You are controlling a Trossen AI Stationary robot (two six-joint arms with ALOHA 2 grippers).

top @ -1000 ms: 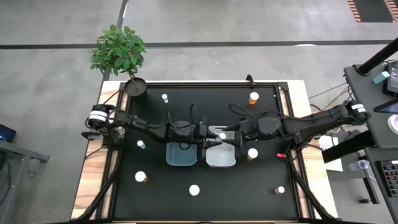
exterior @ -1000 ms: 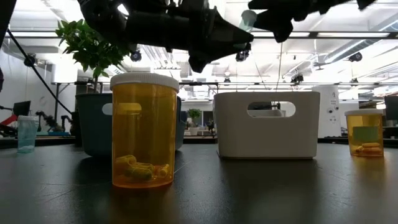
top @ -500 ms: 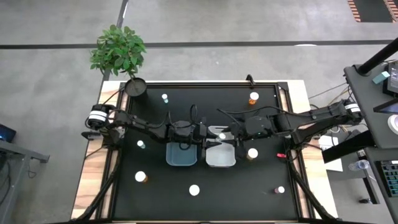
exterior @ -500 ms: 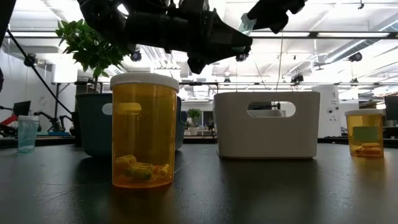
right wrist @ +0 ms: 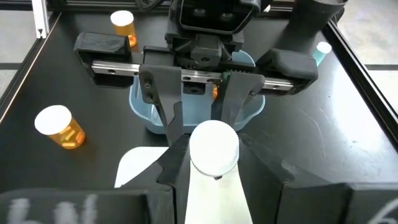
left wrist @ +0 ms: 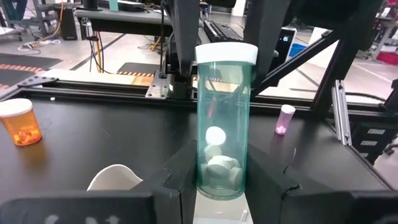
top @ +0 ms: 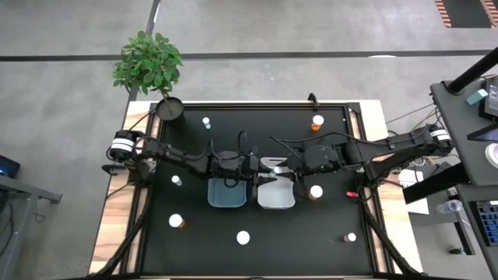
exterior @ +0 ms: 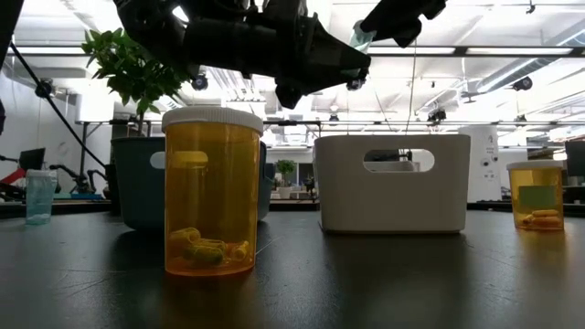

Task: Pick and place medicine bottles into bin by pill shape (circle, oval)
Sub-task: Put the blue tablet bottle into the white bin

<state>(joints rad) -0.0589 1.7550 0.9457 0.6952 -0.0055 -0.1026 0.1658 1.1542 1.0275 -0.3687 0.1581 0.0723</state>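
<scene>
Bottle point(left wrist: 222, 118), teal, white cap, round white pills inside, held above the white bin point(top: 275, 194). Both grippers pinch it: left gripper point(left wrist: 224, 180) closed on its base, right gripper point(right wrist: 213, 155) closed around the capped end. From overhead the arms hide the bottle. Bin interior mostly covered. Orange bottle point(exterior: 212, 191) blocks much of the blue bin point(exterior: 132, 183) in the low view.

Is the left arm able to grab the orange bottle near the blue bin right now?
Probably not yet. The left gripper is full: it is shut on a teal bottle near the blue bin. The way to the orange bottle looks free, once it lets go.
</scene>
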